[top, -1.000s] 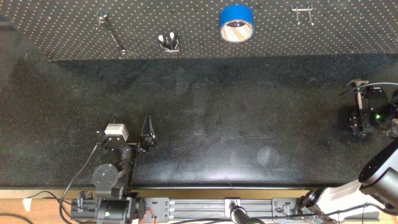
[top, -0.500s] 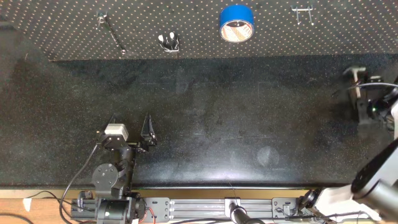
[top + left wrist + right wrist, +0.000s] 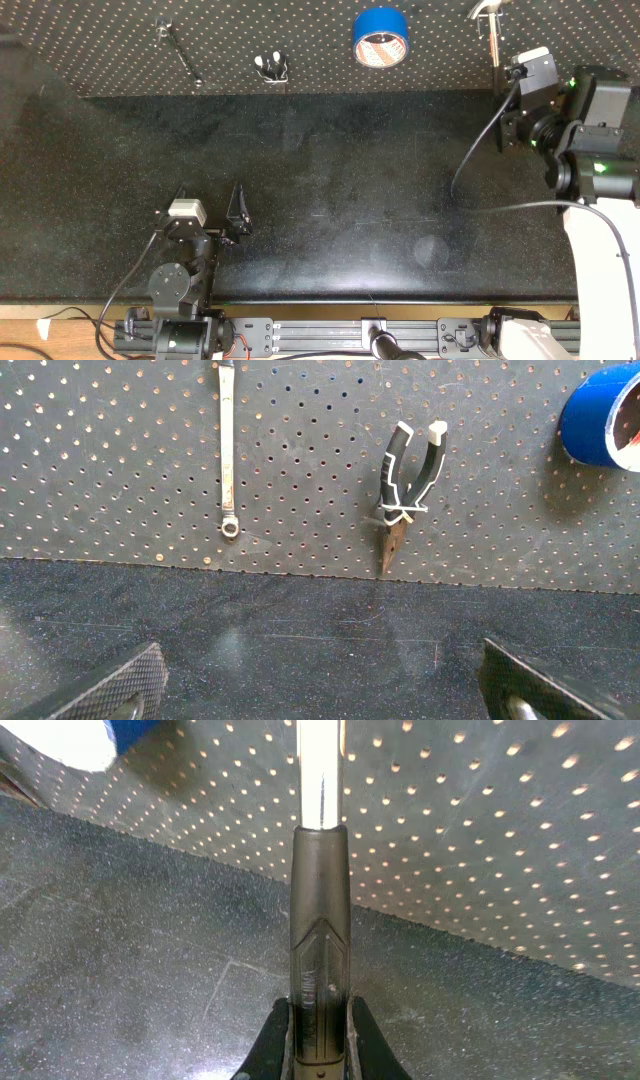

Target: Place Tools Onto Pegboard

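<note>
Hammer [image 3: 320, 970], handle clamped in the closed right tool [image 3: 320, 1045], points lengthwise toward 12 o'clock, head over the pegboard [image 3: 480, 840].

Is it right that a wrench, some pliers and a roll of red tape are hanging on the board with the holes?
Not quite. The tape is blue, not red, as the top view shows. The wrench and the pliers do hang on the pegboard beside it.

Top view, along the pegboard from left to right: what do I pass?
Wrench → pliers → tape → hammer, the last held in the right end effector.
</note>
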